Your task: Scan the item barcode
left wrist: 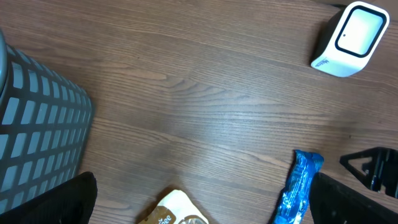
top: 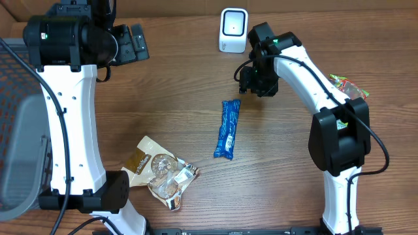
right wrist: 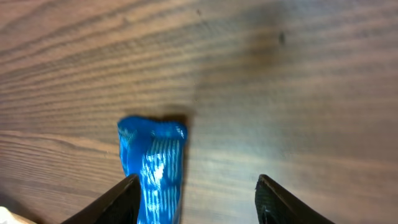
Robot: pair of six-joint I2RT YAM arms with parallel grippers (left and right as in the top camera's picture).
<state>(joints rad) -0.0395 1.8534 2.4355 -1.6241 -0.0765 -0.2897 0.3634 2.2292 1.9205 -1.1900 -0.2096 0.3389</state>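
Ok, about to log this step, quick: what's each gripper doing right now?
Left gripper: open, empty.
Right gripper: open, holding nothing, poised over the end of the blue packet.

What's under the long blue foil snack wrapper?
Only the brown wooden table shows around the long blue foil snack wrapper, which lies flat on it. Its underside, and any barcode there, is hidden.

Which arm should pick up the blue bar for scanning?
Right. The right gripper hangs by the bar's top end, jaws apart, scanner close by. The left gripper sits far off.
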